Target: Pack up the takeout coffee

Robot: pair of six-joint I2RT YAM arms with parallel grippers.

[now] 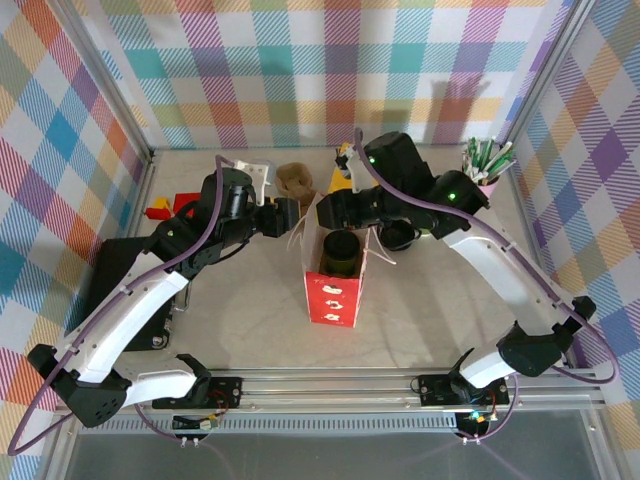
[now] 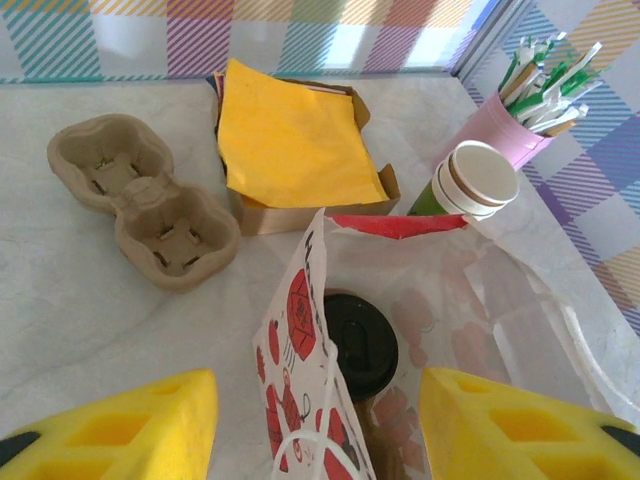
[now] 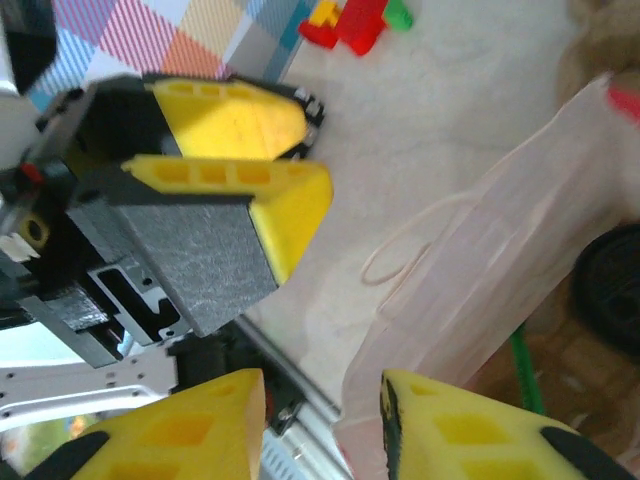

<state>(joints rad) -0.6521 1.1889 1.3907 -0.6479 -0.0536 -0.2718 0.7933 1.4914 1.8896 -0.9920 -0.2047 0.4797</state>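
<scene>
1. Currently the coffee cup (image 1: 340, 255) stands upright inside the red paper bag (image 1: 333, 298) at table (image 1: 420, 300) centre, with its black lid (image 2: 360, 342) on. Green body is visible under the lid in the top view.
2. Bag is upright, mouth open. Right wrist cam sees its pale wall (image 3: 480, 260), with the lid's edge (image 3: 615, 290) just past it.
3. Left gripper (image 1: 288, 216) sits at the bag's far-left rim. Wrist cam: jaws spread wide (image 2: 320, 440), the printed bag wall (image 2: 290, 350) rises between them, and no pinch is visible. Right cam also catches it (image 3: 312, 155) just beside the bag.
4. Right gripper (image 1: 330, 210) is at the far rim, close to the left one. Jaws are apart (image 3: 322, 430), with the bag's edge at the gap. Can't tell if it touches a pad.
5. Behind the bag are the pulp carrier (image 2: 140, 205), then yellow napkins (image 2: 295, 140) in a brown box (image 2: 262, 214).
6. Spare cup stack (image 2: 478, 178) stands just behind the bag's right corner, beside the pink cup of straws (image 2: 505, 130).
7. Toy blocks (image 1: 165, 208) lie far left, well apart from the bag.
</scene>
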